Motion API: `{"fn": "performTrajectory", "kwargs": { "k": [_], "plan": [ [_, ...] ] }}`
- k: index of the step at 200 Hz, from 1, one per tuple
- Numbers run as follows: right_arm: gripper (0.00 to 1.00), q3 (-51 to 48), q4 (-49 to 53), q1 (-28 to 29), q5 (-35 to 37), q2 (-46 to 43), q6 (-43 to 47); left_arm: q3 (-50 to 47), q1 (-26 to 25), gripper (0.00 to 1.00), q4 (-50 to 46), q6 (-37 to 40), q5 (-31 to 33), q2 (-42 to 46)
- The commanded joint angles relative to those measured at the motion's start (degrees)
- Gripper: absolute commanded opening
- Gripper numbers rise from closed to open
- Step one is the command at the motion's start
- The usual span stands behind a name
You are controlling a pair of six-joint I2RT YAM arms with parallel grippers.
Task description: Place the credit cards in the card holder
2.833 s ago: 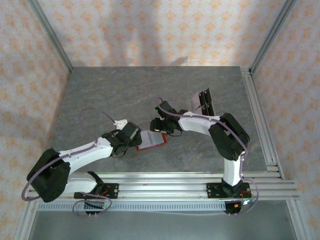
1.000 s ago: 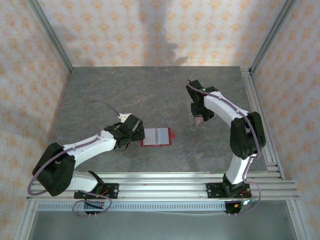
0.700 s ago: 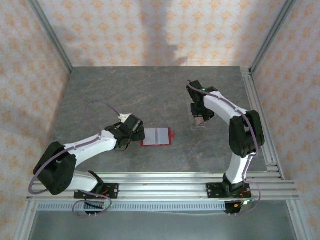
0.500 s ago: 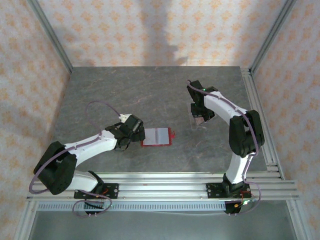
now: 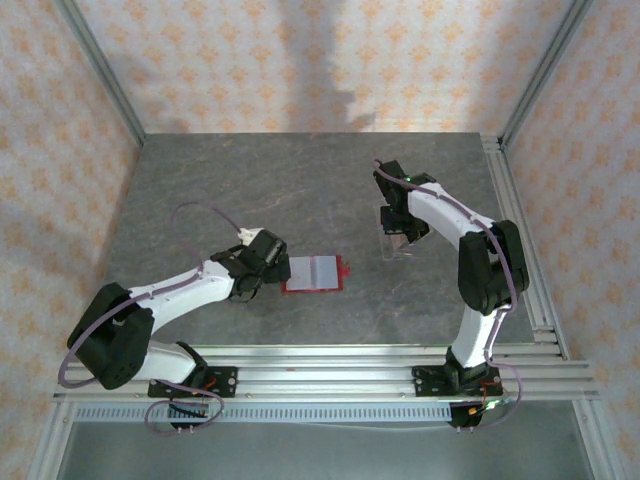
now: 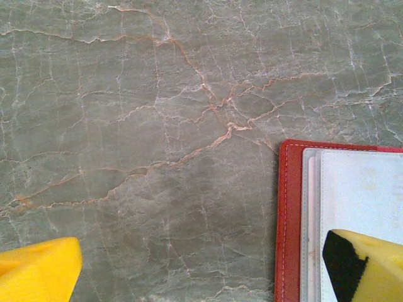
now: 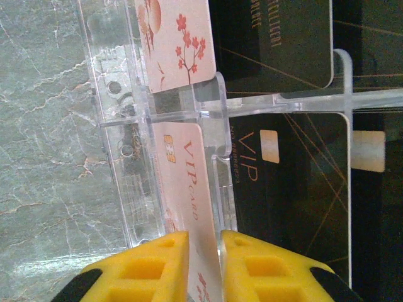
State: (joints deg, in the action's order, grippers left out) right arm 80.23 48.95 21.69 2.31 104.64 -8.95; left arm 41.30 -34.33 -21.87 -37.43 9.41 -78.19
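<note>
Since the earliest frame the right arm has swung away from the card holder (image 5: pixel 312 273) to the far right part of the desk (image 5: pixel 250 180). Over the last second I see no shift in either arm.

The right arm's fingers (image 7: pixel 204 264) are two yellow ribbed blocks drawn close together. The thin edge of a pink card (image 7: pixel 189 182) printed "VIP card" runs into the narrow slot between them. Whether that is a pinch I can't say, as the contact itself is hard to make out from this angle.

The credit cards (image 7: pixel 283 182) stand in a clear plastic rack (image 7: pixel 119 126) with moulded dividers. Some are glossy black with gold lettering, and one further along is pale pink with a blossom print.

The card holder lies open and flat on the grey veined stone of the desk, well apart from the rack. It has a stitched red border around a pale lining under a clear sleeve.

The left arm's fingers (image 6: pixel 201 258) are spread wide and hold nothing. One yellow tip with a black pad hangs over the card holder's near corner, and the other is over bare stone.
</note>
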Motion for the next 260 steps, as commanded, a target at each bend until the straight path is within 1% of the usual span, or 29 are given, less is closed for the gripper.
{"fn": "performTrajectory", "kwargs": {
  "k": [1,179,260],
  "plan": [
    [0.2,-0.3,-0.2,-0.2,0.3,-1.6,-0.2,0.5,0.7,1.0,-0.4,0.4,0.6,-0.8],
    [0.18,0.7,0.1,-0.2,-0.2,-2.4,-0.2,0.6,0.8,1.0,0.1,0.4,0.3,-1.3],
    [0.1,0.9,0.1,-0.2,-0.8,-1.9,0.0,0.9,0.7,1.0,-0.2,0.5,0.2,-1.4]
  ]
}}
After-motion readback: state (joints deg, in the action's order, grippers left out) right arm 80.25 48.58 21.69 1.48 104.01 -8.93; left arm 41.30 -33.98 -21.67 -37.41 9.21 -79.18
